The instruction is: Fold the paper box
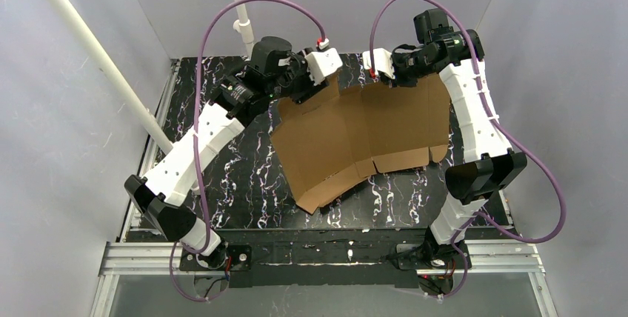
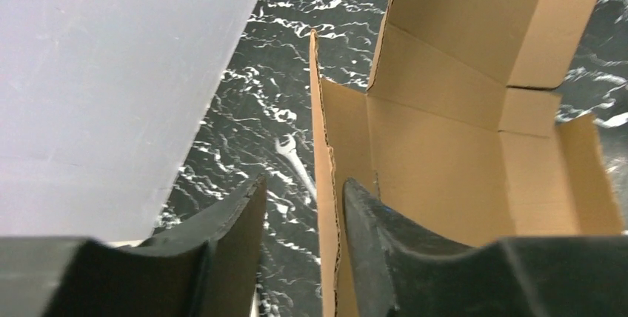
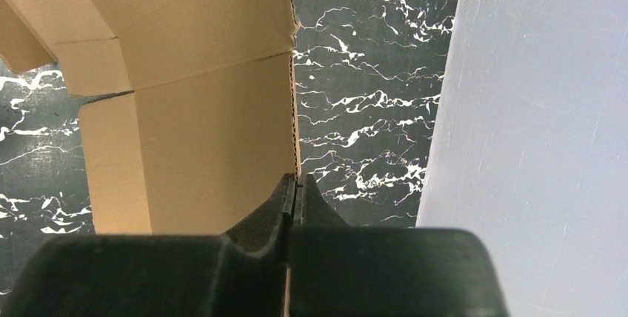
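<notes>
Unevenly bowed, corrugated brown paper box (image 1: 363, 132) tops marbled table (image 1: 252, 191).

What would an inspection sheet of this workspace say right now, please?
Surface: black, white-veined table.
Job's things: paper box, a creased brown sheet with its panels only partly raised, not yet a closed box.
Clutter: a wrench beside the sheet.
Grippers: left jaws apart, straddling the sheet's far left edge; right jaws shut on its far right edge.
Cables: purple cables arc over each arm.
Surroundings: grey walls; white pipe slanting at the left.
</notes>
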Robot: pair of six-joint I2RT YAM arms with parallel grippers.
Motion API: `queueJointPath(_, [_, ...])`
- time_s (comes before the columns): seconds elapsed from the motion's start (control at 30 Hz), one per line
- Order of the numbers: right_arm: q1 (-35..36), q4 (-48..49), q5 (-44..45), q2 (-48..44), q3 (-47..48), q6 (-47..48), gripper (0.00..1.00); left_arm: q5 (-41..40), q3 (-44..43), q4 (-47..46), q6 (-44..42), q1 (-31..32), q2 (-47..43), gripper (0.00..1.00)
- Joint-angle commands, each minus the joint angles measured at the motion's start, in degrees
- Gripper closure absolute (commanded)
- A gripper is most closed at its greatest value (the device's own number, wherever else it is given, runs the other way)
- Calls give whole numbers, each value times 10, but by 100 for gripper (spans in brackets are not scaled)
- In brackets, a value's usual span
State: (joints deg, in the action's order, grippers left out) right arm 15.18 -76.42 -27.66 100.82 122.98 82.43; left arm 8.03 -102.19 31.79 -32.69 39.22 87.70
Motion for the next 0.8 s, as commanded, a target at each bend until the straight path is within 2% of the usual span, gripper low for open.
queueJointPath(0.0, [1, 17, -24, -27, 2, -12, 99, -37, -9, 5, -27, 13, -2, 69])
queueJointPath(0.17, [1, 21, -29, -28, 2, -23, 99, -47, -10, 19, -24, 17, -1, 100])
queueJointPath(0.33, [1, 52, -28, -34, -8, -71, 99, -68, -28, 31, 45, 18, -4, 100])
queueJointPath(0.37, [1, 70, -26, -37, -13, -96, 92, -72, -37, 35, 64, 18, -3, 100])
queueJointPath(0.47, [-2, 121, -24, -47, -24, -186, 64, -97, -47, 39, 121, 18, -9, 100])
queueJointPath(0.57, [-24, 155, -63, -63, -31, -282, 36, -122, -43, 38, 175, 16, -20, 100])
queueJointPath(0.67, [-75, 188, -144, -92, -66, -351, 18, -144, -33, 41, 214, 15, -36, 100])
queueJointPath(0.77, [-141, 241, -253, -129, -132, -417, 9, -146, -7, 31, 226, 16, -57, 100])
